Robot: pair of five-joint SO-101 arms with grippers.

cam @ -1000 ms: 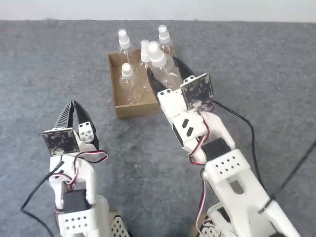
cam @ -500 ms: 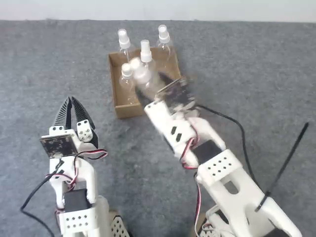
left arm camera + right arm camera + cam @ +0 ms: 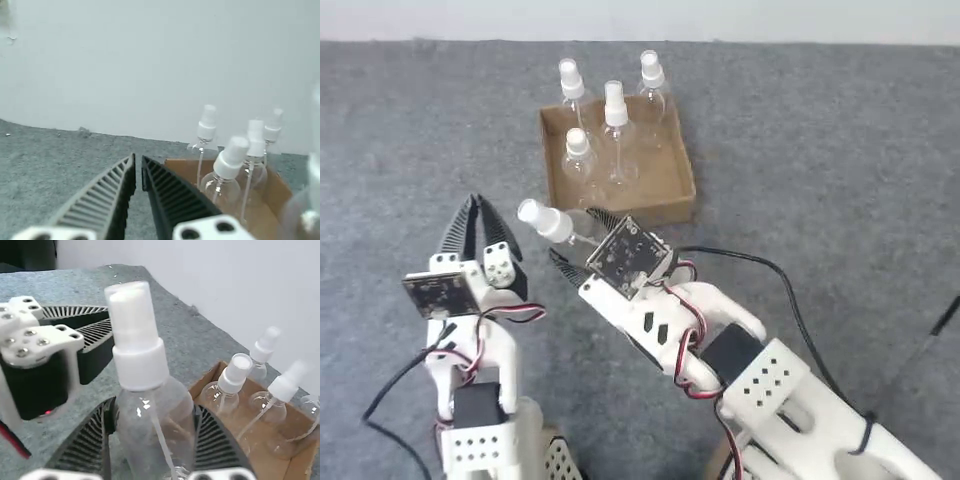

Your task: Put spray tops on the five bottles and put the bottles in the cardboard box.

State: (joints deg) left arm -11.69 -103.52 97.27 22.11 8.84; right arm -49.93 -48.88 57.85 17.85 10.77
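High view: last bottle pulled back from the box

Right gripper (image 3: 582, 238), clamped on the capped spray bottle (image 3: 145, 405), has swung away from above the cardboard box (image 3: 665, 185) and now holds it tilted just beside the left gripper (image 3: 138, 165), whose fingers sit together. Four capped bottles (image 3: 578, 155) stand in the box. To me it looks like a hand-over or re-grip, so boxing the fifth waits
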